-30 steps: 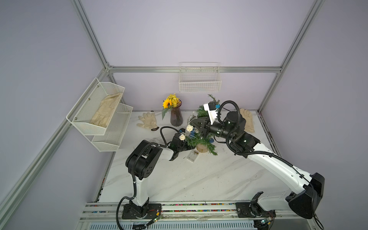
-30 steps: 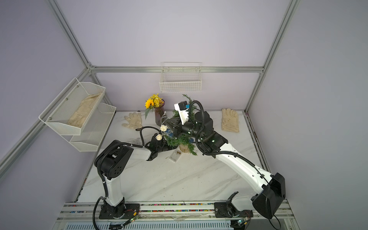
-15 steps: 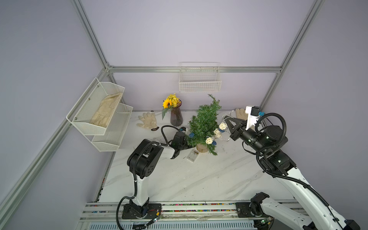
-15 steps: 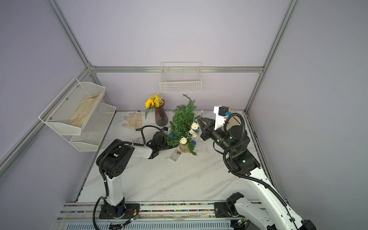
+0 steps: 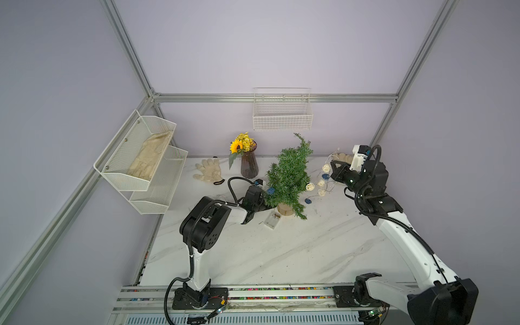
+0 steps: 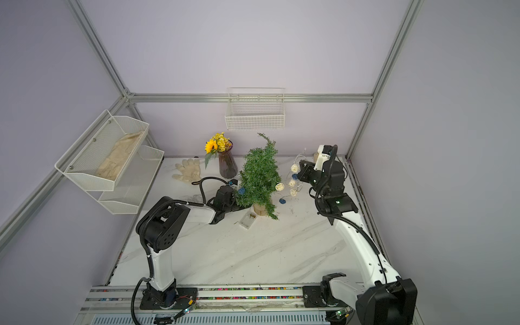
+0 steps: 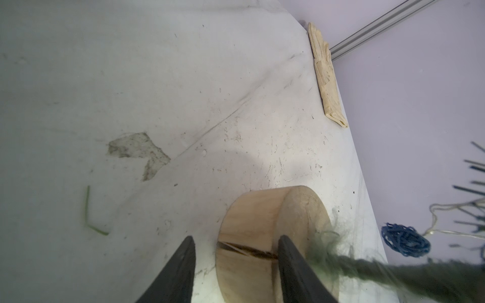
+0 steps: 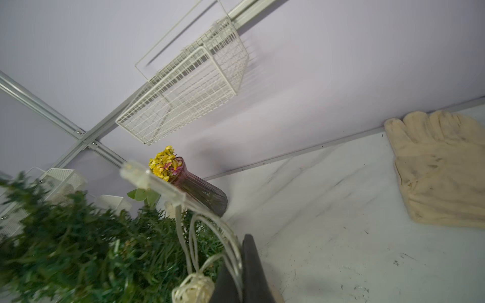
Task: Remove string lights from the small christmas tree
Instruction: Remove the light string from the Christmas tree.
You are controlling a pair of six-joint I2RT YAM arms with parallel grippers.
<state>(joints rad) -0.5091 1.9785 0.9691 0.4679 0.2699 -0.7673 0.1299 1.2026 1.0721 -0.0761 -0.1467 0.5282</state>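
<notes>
The small christmas tree [image 5: 289, 174] [image 6: 260, 174] stands upright on its tan base [image 7: 252, 230]. The string lights [image 5: 320, 184] [image 6: 292, 183] hang in a loop just right of the tree, their wire [image 8: 210, 228] pinched in my shut right gripper [image 5: 333, 168] [image 8: 240, 251]. One blue ball [image 5: 270, 191] still sits on the tree's left side. The clear battery box [image 5: 272, 219] lies on the table by the base. My left gripper [image 5: 266, 207] [image 7: 236, 244] is open, low at the base. One finger lies over the base's edge and the other stands clear beside it.
A dark vase of yellow flowers [image 5: 249, 166] stands left of the tree, with a glove [image 5: 208, 170] beyond it. Another glove [image 8: 441, 170] lies at the back right. A wire basket [image 5: 282, 112] hangs on the rear wall, and mesh shelves [image 5: 140, 157] on the left wall.
My right arm swung from over the tree out to its right, drawing the strand of balls off the branches. The left arm stayed at the base.
</notes>
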